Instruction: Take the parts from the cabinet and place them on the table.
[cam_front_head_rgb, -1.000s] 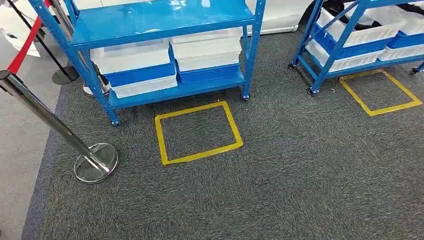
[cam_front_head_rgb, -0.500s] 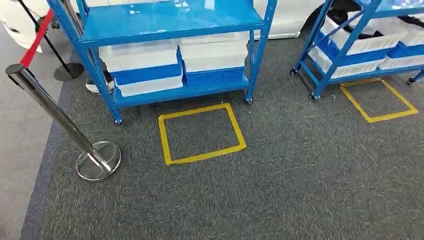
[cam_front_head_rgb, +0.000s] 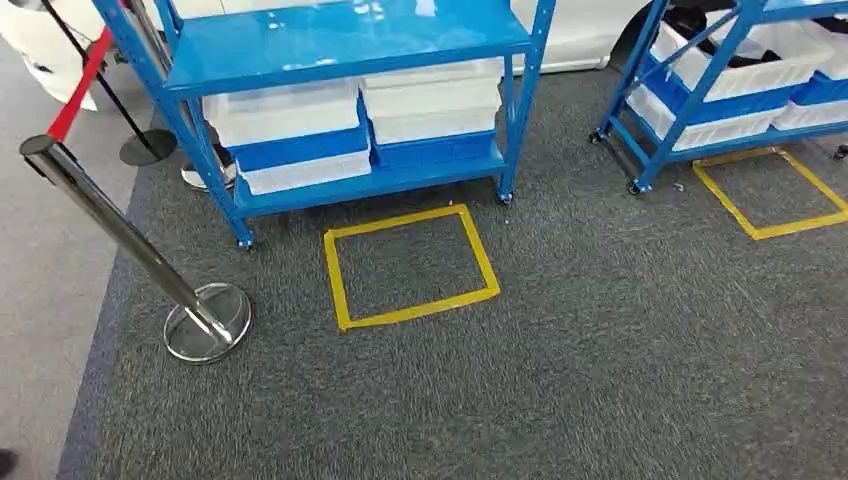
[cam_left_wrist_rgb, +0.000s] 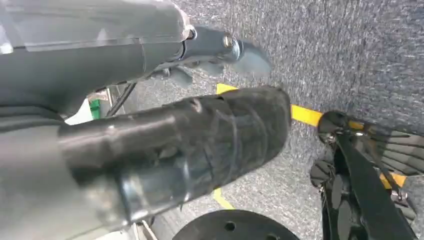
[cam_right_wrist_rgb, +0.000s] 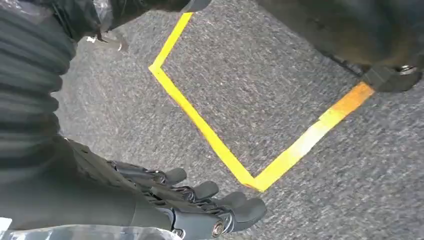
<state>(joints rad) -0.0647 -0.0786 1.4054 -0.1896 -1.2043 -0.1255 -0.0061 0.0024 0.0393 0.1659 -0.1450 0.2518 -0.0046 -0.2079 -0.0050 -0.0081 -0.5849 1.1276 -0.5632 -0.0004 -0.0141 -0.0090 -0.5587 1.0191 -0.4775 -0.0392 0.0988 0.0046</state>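
Observation:
A blue shelf rack (cam_front_head_rgb: 350, 45) stands ahead on grey carpet. Its lower shelf carries white bins (cam_front_head_rgb: 285, 110) and blue bins (cam_front_head_rgb: 300, 148); what they contain is hidden. A second blue rack holding white bins (cam_front_head_rgb: 740, 65) stands to the right. My left hand (cam_left_wrist_rgb: 210, 130) hangs beside me over the carpet with nothing in it and its fingers loose. My right hand (cam_right_wrist_rgb: 190, 205) also hangs low, fingers stretched out and apart, holding nothing, near a yellow tape corner (cam_right_wrist_rgb: 200, 125).
A yellow taped square (cam_front_head_rgb: 410, 312) marks the carpet in front of the first rack, and another (cam_front_head_rgb: 790, 228) lies before the second. A chrome stanchion (cam_front_head_rgb: 120, 230) with a round base (cam_front_head_rgb: 207, 322) and a red belt (cam_front_head_rgb: 80, 85) stands at the left.
The whole picture has shifted: racks, squares and stanchion sit a little further right, so the camera has moved. The things themselves stay where they were.

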